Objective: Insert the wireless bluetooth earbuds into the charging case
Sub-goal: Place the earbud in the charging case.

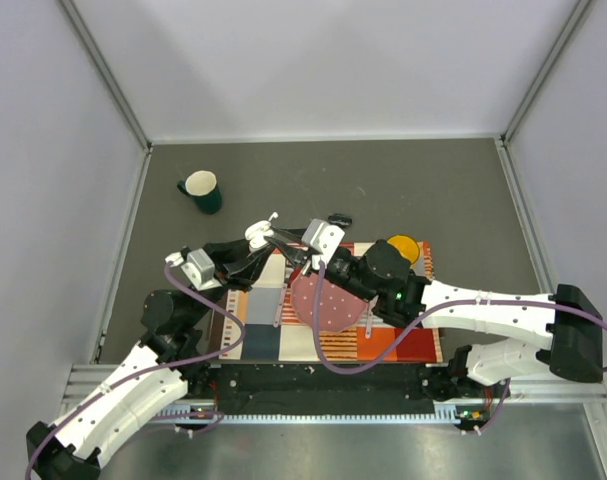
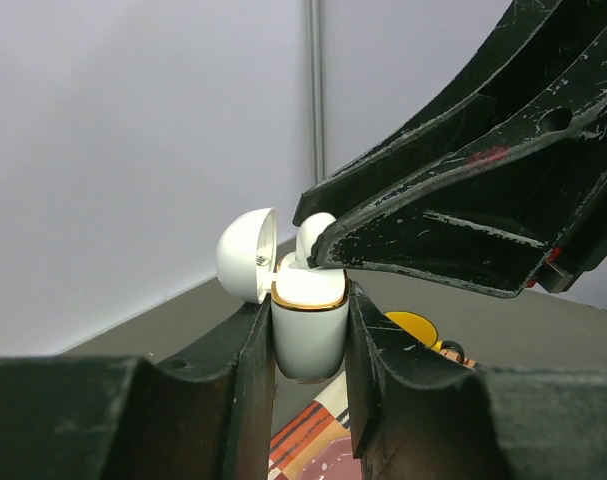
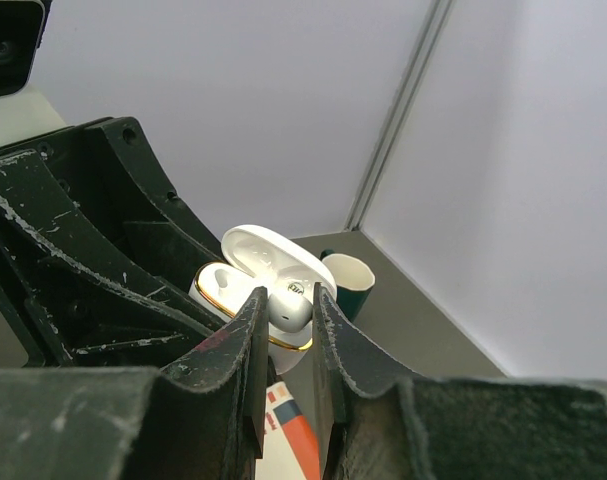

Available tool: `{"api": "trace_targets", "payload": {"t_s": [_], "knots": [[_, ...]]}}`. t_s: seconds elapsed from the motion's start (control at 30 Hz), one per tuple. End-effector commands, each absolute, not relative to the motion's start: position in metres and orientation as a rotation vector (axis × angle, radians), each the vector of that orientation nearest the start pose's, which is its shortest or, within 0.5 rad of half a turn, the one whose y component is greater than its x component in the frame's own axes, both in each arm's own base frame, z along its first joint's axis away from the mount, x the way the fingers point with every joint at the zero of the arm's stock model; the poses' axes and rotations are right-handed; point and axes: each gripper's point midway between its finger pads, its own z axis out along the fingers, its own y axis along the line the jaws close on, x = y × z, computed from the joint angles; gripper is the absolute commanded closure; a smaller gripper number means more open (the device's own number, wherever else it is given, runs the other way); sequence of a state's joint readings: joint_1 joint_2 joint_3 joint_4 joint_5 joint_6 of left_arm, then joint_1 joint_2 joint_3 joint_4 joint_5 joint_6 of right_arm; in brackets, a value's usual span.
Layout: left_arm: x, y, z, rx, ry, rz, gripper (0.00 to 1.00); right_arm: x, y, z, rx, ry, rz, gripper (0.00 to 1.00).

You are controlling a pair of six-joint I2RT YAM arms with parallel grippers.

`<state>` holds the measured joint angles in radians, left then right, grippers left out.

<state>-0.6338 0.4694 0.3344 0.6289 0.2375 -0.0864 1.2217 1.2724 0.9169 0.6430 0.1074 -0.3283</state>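
My left gripper [image 1: 260, 240] is shut on the charging case [image 2: 308, 340], a white case with a gold rim, and holds it upright in the air with its lid [image 2: 245, 255] hinged open. My right gripper [image 3: 286, 305] is shut on one white earbud [image 3: 293, 298] and holds it at the case's open top [image 3: 218, 285], touching the rim. The earbud also shows in the left wrist view [image 2: 314, 236], under the right fingers [image 2: 453, 215]. The case slot beside it looks empty. A second earbud is not in view.
A patterned mat [image 1: 403, 345] with a pink plate [image 1: 328, 300] lies under both grippers. A yellow mug [image 1: 403, 248] stands at the mat's far right corner. A dark green mug [image 1: 201, 190] is at the back left. A small black oval object [image 1: 339, 219] lies behind the grippers.
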Motion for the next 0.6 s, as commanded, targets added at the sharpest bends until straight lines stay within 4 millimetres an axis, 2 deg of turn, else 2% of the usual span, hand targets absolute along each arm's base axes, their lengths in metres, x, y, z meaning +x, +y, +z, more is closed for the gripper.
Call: {"api": "trace_targets", "payload": {"t_s": [0.0,0.57], "knots": [[0.1865,-0.1887,0.3620,0.480,0.911,-0.755,1.00,0.1693,0.4074,0.3764,-0.848,1.002,0.753,1.00],[0.1846,-0.1869,0.3650,0.499,0.878,-0.721,1.00,0.1718,0.4094,0.3700,-0.859,1.036,0.744,1.00]]}}
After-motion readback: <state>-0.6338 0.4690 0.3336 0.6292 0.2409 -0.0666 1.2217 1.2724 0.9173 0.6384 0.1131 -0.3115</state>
